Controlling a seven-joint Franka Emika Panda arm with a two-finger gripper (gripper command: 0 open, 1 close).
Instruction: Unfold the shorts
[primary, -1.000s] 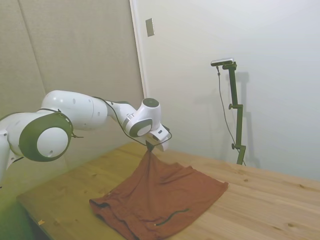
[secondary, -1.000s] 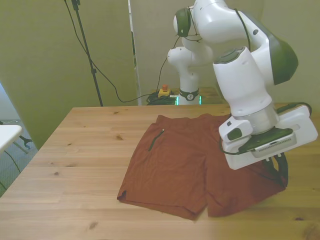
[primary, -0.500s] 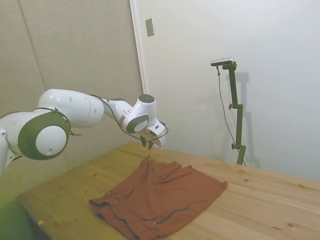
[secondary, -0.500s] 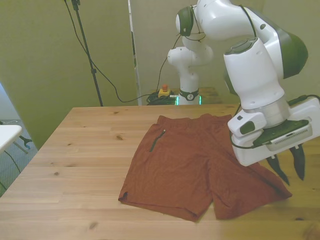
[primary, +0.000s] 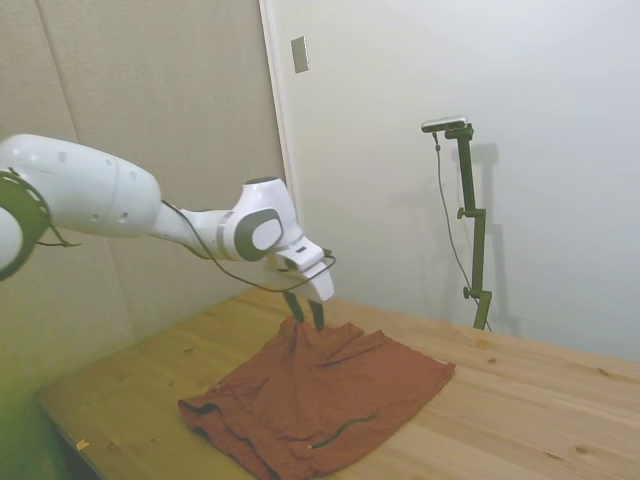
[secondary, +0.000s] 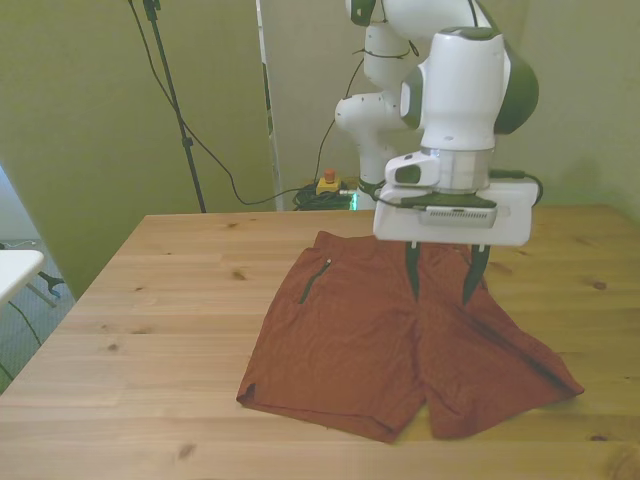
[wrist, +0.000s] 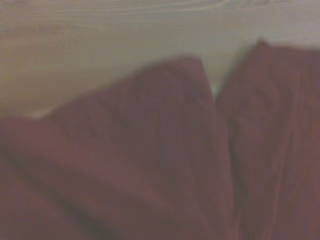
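The rust-brown shorts lie spread flat on the wooden table, both legs opened out toward the near edge in the front view, with a dark pocket zip near the waistband. In the side view the shorts show a small raised ridge under the arm. My gripper hangs open just above the middle of the shorts, holding nothing; in the side view the gripper hovers over the fabric's far edge. The wrist view shows blurred rust fabric of the shorts over pale wood.
A black tripod stand with a cable rises behind the table at the front view's left. A white object's edge shows at the far left. Bare wood lies left of the shorts in the front view.
A second ago the gripper was shut on the shorts' leg, lifted. It let go, the fabric dropped flat, and the open gripper has moved back over the shorts' middle.
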